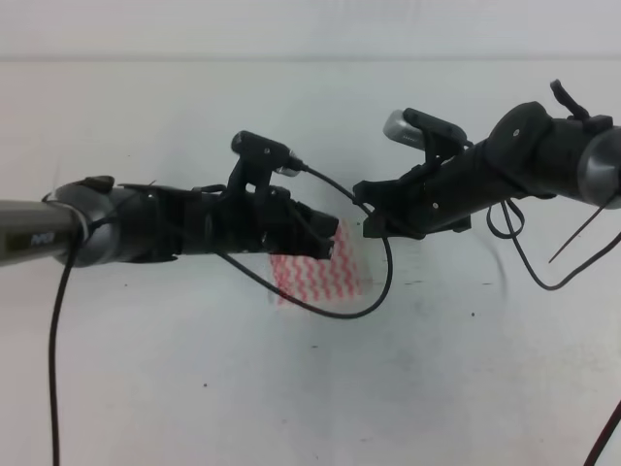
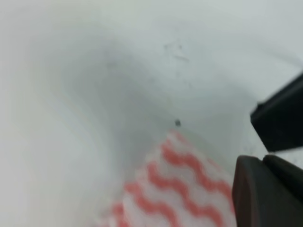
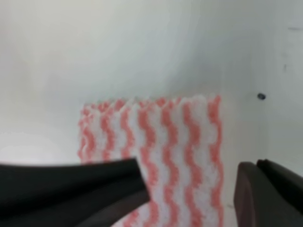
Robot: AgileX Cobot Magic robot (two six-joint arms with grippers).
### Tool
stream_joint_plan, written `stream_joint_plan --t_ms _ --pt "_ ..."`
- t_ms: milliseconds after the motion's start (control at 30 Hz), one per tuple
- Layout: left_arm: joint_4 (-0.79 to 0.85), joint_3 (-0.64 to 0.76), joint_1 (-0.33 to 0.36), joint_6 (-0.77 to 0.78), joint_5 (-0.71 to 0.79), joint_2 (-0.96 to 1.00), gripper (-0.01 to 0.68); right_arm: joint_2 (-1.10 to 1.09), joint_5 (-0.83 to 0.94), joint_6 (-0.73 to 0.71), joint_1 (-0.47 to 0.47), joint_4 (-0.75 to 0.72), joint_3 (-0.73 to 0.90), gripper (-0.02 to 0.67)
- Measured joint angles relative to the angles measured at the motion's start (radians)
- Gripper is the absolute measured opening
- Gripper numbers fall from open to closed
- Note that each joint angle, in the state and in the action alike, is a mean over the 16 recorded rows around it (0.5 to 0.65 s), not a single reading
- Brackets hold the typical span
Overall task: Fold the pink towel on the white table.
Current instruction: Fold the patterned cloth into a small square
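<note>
Fingers first, from the left: the left gripper [image 1: 328,238] reaches in from the left edge of the white table [image 1: 146,369], its tip above the towel's far right part in the high view. Its own wrist view shows only one dark finger [image 2: 265,194] at the lower right and another dark piece above it, so whether this gripper is spread or closed cannot be told. Nothing is seen held in it. A black cable [image 1: 349,306] loops down from this arm across the cloth.

Between the two arms, near the middle of the table, lies the pink towel [image 1: 325,277]. It lies flat as a small rectangle with wavy pink and white stripes, and its upper part is hidden under the arms in the high view. A small dark speck [image 3: 261,96] marks the tabletop just off one of its corners.

On the right, the right gripper [image 3: 189,189] comes in from the right edge and hangs by the towel's far right corner. Its two fingers [image 3: 71,187] stand spread apart, with striped cloth showing in the gap and nothing clamped between them.
</note>
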Motion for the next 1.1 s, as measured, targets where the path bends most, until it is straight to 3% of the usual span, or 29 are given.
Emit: stream_joint_plan --t_ms 400,1100 --pt "-0.001 -0.126 0.0 -0.075 -0.022 0.115 -0.005 -0.002 -0.028 0.016 -0.028 -0.001 0.0 -0.018" --pt "0.0 -0.15 -0.002 -0.098 0.07 0.163 -0.005 -0.007 -0.023 0.018 -0.036 -0.002 0.0 -0.018"
